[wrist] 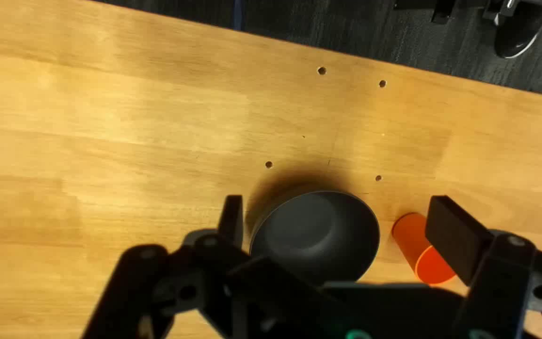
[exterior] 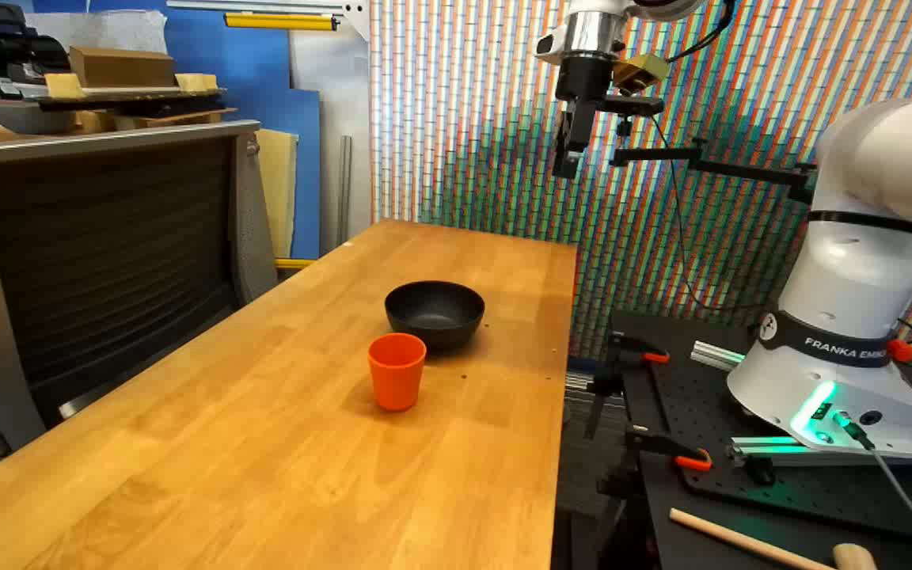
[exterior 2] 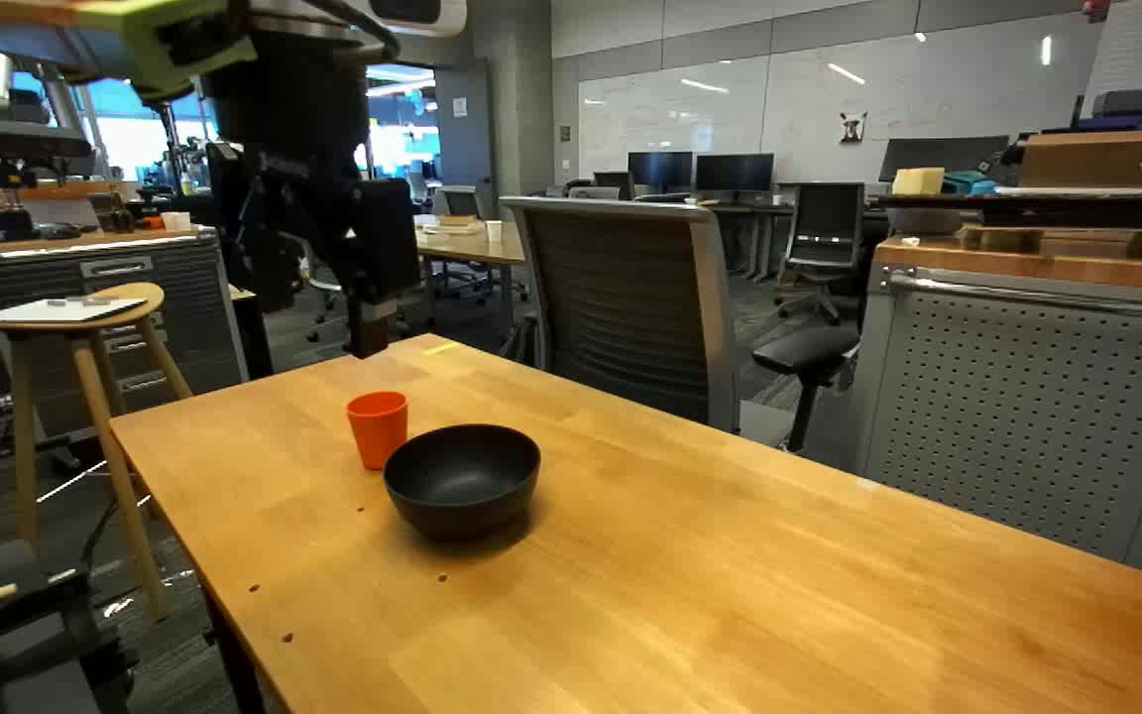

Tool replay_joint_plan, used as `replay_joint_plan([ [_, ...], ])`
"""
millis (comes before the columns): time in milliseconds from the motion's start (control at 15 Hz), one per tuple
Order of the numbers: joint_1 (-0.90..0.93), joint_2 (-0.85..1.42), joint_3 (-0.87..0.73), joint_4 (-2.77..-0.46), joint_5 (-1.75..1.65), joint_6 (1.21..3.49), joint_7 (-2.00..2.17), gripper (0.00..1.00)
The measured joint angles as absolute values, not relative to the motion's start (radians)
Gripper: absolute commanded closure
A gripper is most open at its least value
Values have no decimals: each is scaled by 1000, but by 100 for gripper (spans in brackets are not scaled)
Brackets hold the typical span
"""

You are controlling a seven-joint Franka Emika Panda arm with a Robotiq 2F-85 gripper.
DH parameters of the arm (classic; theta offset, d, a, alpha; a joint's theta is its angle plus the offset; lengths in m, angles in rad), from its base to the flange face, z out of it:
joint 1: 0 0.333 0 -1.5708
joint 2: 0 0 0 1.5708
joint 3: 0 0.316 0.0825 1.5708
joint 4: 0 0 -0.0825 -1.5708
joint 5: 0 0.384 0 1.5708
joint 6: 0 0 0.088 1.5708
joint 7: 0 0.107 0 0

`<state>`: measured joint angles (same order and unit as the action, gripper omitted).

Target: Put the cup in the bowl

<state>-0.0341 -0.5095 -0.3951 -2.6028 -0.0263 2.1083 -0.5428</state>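
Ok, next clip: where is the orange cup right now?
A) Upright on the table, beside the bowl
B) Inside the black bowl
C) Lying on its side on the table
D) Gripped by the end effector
A: both exterior views show the cup standing upright on the table, and the wrist view shows a gap between it and the bowl.

On the table (exterior: 298, 467), the cup (exterior: 397, 376) is found before and slightly left of the bowl (exterior: 435, 315) in an exterior view
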Motion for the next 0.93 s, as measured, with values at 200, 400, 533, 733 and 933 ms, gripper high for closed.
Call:
replay_joint_plan([
  [200, -36, -509, -387, -2603, -26, 2108, -543, 0],
  [400, -34, -499, -348, -2622, -23, 2108, -543, 0],
  [533, -28, -488, -314, -2636, -17, 2115, -541, 0],
  [733, -10, -469, -243, -2675, -16, 2223, -524, 0],
  [933, 41, -439, -161, -2720, -15, 2400, -469, 0],
])
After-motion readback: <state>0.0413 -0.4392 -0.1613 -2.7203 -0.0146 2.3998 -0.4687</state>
